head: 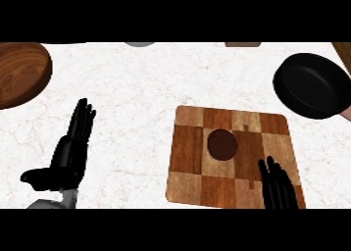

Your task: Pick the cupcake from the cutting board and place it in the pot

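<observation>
- Cupcake (221, 144) sits mid cutting board (189, 162), bare board all round.
- Right hand (280, 186), fingers straight, empty, over board's lower right corner.
- Left hand (68, 152) open, empty.
- Pot (313, 86) apart, upper right.

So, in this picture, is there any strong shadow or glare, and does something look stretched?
Head view: light is even, no hard shadows or glare on the counter; the black pot shows only a faint sheen at its rim; the cupcake on the cutting board looks taller than wide, seen from steeply above.
</observation>
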Controlling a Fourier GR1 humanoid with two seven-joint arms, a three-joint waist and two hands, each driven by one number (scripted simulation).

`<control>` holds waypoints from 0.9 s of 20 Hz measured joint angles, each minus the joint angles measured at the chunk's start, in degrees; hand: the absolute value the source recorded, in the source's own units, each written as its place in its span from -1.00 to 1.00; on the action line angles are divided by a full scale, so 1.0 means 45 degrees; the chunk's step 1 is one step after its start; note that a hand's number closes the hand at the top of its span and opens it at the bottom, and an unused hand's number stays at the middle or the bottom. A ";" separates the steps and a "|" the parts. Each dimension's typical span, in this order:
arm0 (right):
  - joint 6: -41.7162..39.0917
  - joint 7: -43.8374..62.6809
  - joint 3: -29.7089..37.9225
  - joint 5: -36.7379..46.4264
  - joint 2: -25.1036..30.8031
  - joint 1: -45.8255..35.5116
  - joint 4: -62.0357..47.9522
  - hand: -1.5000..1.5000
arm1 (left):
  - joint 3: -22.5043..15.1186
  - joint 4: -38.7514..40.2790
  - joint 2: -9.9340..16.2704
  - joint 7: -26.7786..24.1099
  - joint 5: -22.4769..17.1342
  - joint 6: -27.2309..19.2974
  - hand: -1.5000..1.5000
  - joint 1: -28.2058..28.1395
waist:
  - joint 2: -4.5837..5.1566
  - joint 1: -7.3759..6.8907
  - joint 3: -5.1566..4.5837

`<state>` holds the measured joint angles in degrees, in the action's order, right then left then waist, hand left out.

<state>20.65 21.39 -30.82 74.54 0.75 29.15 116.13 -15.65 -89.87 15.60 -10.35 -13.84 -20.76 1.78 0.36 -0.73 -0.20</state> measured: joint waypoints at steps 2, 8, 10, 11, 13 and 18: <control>-0.0503 0.1568 -0.0588 0.0515 -0.0063 -0.1041 -0.0402 -1.00 | 0.0003 -0.0006 -0.0058 -0.0015 0.0046 0.0070 0.00 -0.0056 | -0.0020 0.0016 0.0013; -0.1798 0.4751 -0.0825 0.0440 -0.0141 -0.3650 -0.2142 -1.00 | 0.0272 0.0200 -0.0258 0.0027 0.0130 0.0253 0.00 0.0018 | -0.0049 0.0070 0.0034; -0.2013 0.5160 -0.0741 0.0093 -0.0150 -0.4238 -0.2527 -1.00 | 0.0406 0.0095 -0.0267 0.0061 0.0233 0.0396 0.00 -0.0149 | -0.0060 0.0090 0.0039; -0.1927 0.5563 -0.0881 -0.0026 -0.0153 -0.4690 -0.2928 -1.00 | 0.0343 -0.0075 -0.0320 0.0135 0.0336 0.0382 0.00 -0.0280 | -0.0065 0.0086 0.0040; -0.1668 0.5386 -0.0623 -0.0349 -0.0158 -0.5101 -0.3614 -1.00 | 0.0497 -0.0073 -0.0443 0.0225 0.0463 0.0489 0.00 -0.0260 | -0.0072 0.0105 0.0042; -0.1074 0.5271 -0.0500 -0.0663 -0.0077 -0.5545 -0.4591 -1.00 | 0.0679 0.0333 -0.0990 0.0080 0.0985 0.0594 0.00 -0.0048 | -0.0078 0.0147 0.0044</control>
<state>15.82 45.11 -33.07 71.56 0.40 4.19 95.47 -12.59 -88.37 11.15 -9.99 -9.41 -18.09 1.56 0.01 -0.06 0.00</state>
